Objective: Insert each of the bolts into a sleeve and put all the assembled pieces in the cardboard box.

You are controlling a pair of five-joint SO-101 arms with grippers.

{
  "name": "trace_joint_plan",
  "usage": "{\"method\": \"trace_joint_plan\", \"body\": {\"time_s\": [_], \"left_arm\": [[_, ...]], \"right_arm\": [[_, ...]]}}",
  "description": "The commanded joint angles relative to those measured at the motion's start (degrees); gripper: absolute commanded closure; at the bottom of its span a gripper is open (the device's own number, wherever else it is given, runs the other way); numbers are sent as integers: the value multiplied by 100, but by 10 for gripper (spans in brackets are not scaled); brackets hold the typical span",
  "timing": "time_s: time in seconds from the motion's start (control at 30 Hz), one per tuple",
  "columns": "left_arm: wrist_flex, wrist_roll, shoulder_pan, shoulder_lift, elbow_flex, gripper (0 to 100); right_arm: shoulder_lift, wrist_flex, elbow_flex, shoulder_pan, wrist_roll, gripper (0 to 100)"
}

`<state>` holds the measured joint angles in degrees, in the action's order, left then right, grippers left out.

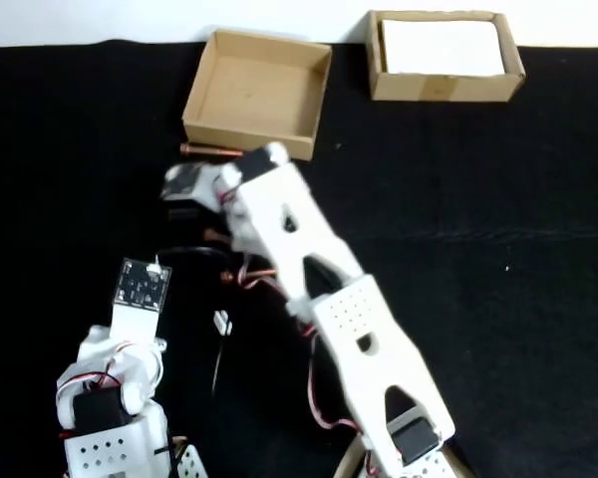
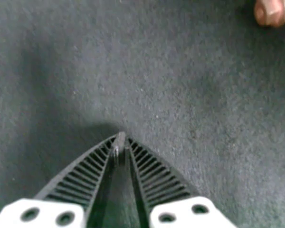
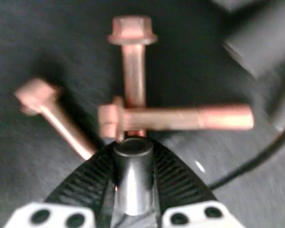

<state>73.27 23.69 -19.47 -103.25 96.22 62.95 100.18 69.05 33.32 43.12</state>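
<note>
The left gripper (image 2: pixel 119 142) was clenched on nothing, its ribbed fingers (image 2: pixel 147 164) pressed together over the dark cloth (image 2: pixel 85 71), with one copper bolt head (image 2: pixel 270 12) at the edge of that view. The right gripper (image 3: pixel 131 147) was grasping a sleeve (image 3: pixel 131 175), a smooth dark-grey metal tube whose open mouth faced outward. Just beyond the mouth lay the crosswise bolt (image 3: pixel 180 118), copper-coloured, with a flanged hex head and a threaded end. It rested across the shank of the lengthwise bolt (image 3: pixel 133 66), whose head pointed away from the gripper. The slanted bolt (image 3: pixel 57 116) lay beside them, apart. Farther off, the lone bolt (image 1: pixel 211 150) lay just in front of the open cardboard box (image 1: pixel 201 100). The second box (image 1: pixel 444 88), with white contents, stood beside it.
</note>
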Motion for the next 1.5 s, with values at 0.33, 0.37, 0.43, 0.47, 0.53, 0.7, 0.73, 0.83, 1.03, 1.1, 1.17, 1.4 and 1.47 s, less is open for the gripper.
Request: {"method": "trace_joint_plan", "body": {"time_s": [0.33, 0.37, 0.43, 0.47, 0.53, 0.7, 0.73, 0.83, 1.03, 1.1, 1.17, 1.4, 1.47], "left_arm": [[-325, 229, -13, -22, -954, 987], [-255, 229, -13, 31, -1059, 987], [-211, 220, -13, 312, -1341, 987], [-237, 202, -13, 549, -1543, 987], [-264, -26, -13, 1235, -2079, 986], [-193, -923, -4, 3987, -4075, 921], [-88, -1125, 66, 4637, -4558, 907], [651, -1451, 514, 6422, -6088, 894], [2303, -1521, 2000, 8875, -8725, 893], [2514, -1521, 2431, 9376, -9270, 893], [2549, -1530, 2791, 9754, -9648, 893], [2532, -1864, 3266, 10484, -10246, 892], [2532, -2004, 3213, 10624, -10316, 892]], "right_arm": [[-1877, 66, -971, -1288, -484, 983], [-1877, 57, -1086, -1288, -554, 983], [-1877, -40, -1253, -1305, -835, 983], [-1877, -66, -1270, -1314, -941, 983], [-1877, -57, -1279, -1385, -1029, 983], [-1886, -13, -1305, -1543, -1134, 982], [-1868, 4, -1323, -1604, -1134, 982], [-1868, 31, -1657, -1745, -1152, 981], [-1868, 31, -2624, -1947, -1125, 940], [-1868, 13, -2985, -1956, -1125, 866], [-1886, -75, -3204, -1974, -1125, 789], [-1938, 31, -3275, -2360, -879, 634], [-1938, 57, -3275, -2545, -791, 634]]}}
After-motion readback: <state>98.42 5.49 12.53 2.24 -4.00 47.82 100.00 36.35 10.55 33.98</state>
